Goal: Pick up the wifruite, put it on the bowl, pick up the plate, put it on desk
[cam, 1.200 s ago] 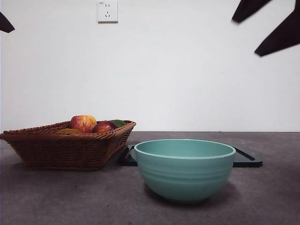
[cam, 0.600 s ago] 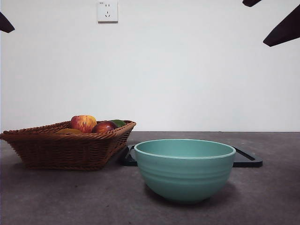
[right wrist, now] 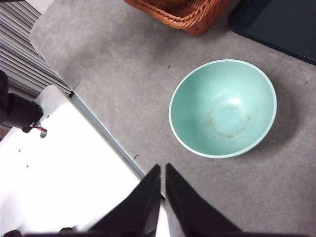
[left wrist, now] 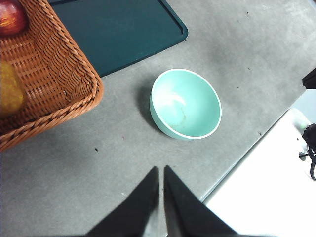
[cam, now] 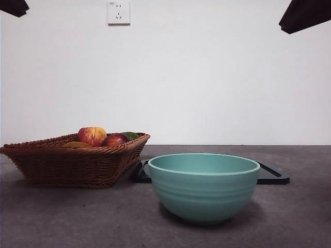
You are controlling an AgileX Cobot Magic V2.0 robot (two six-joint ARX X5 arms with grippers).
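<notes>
Nearest you, the bowl [cam: 204, 186] sits empty on the desk [cam: 77, 217], right of centre, its mouth open upward so a fruit can be lowered straight in. Behind it and touching nothing you can make out, a dark flat tray [cam: 271, 175] lies on the desk, most of it hidden by the bowl; judge that as the plate you will move later. To the left and a little farther back stands the wicker basket [cam: 72, 163], which keeps the fruit together: a streaked apple [cam: 92, 135], a dark red fruit [cam: 115, 139], something green behind them, and low at the near-left rim the orange-brown wifruite [cam: 76, 145], only its top showing. Both arms wait high, seen only as black tips at the top corners. Your left gripper [left wrist: 161, 174] hangs over bare desk near the bowl, with the basket corner in its sight, jaws pressed together and holding nothing. Your right gripper [right wrist: 162, 171] hangs over the desk's edge on the bowl's other side, jaws likewise closed and empty. Nothing has been picked up yet; the left arm looks better placed for the basket.
</notes>
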